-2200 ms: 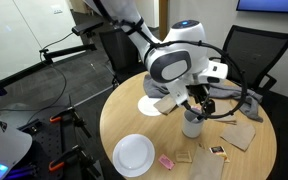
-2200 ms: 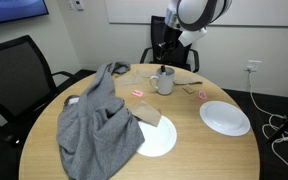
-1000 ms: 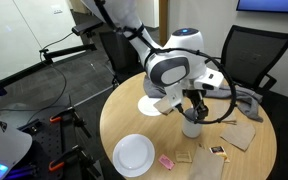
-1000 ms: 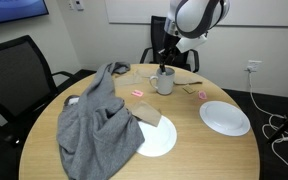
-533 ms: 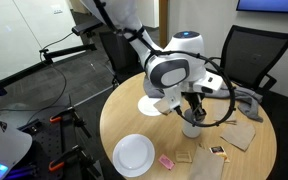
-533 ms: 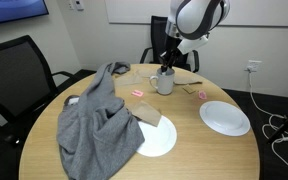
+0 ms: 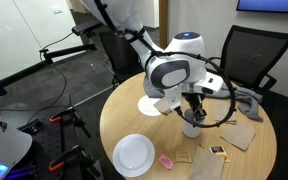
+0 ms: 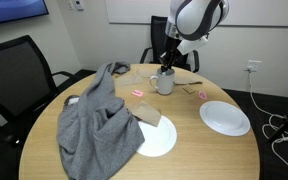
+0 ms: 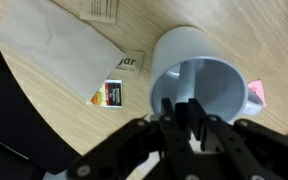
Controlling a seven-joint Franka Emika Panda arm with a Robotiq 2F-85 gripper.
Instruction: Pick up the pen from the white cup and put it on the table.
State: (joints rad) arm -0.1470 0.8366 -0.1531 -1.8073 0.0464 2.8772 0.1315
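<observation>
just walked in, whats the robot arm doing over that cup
A single robot arm is working at the small white cylindrical cup on the round light tan wooden table. Its claw hangs right at the cup's mouth, with the fingers pointing down into the opening in the wrist view. The job is to lift a thin whitish pen out and lay it on the table. The pen is hard to make out behind the fingers, so I cannot tell whether it is gripped.

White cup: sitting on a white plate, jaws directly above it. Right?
Not quite. The wrist view shows the white cup standing on the bare table, not on a plate. The jaws are directly above it.
</observation>
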